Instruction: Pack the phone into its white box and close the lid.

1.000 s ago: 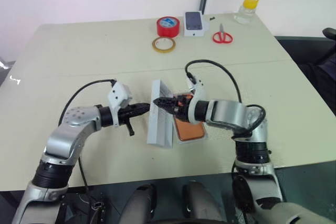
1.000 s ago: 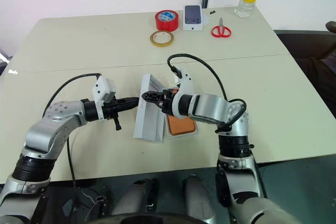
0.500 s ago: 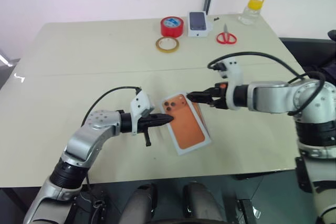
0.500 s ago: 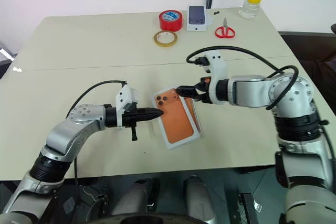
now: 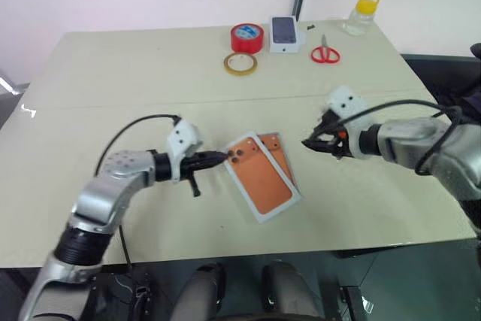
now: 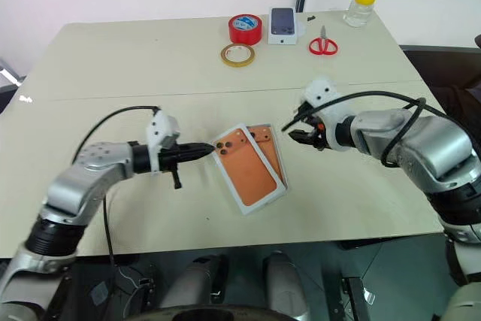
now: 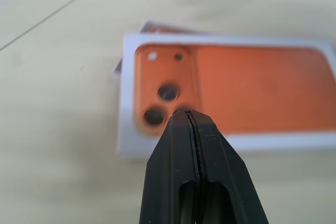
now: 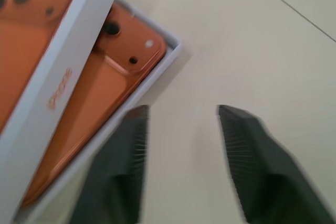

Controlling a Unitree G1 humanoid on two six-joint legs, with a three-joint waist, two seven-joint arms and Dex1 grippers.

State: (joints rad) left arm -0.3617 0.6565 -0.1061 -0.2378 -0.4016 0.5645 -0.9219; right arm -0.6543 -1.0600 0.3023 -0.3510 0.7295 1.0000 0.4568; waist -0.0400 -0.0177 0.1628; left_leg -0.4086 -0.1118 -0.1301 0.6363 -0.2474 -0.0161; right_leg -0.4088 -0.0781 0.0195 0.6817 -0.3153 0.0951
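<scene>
The lid [image 5: 261, 180], printed orange picture up, lies askew over the white box [image 8: 167, 56] in the middle of the table. The phone [image 5: 279, 152] rests in the box, its lens corner [image 8: 123, 43] and one long side showing past the lid's edge. My left gripper [image 5: 219, 158] is shut, its tip at the lid's corner by the printed lenses [image 7: 163, 100]. My right gripper [image 5: 310, 143] hovers to the right of the box, apart from it, open with nothing between its fingers [image 8: 118, 166].
At the table's far side stand a red tape roll [image 5: 246, 37], a yellowish tape ring [image 5: 240, 63], a small white box with a dark phone picture [image 5: 282, 33], red scissors [image 5: 325, 52] and a yellow-capped bottle [image 5: 359, 13]. The table's front edge runs just below the lid.
The lid went from standing on edge between the grippers to lying picture-up, askew on the box. My right gripper drew away to the right, rolled, and narrowed its jaws.
</scene>
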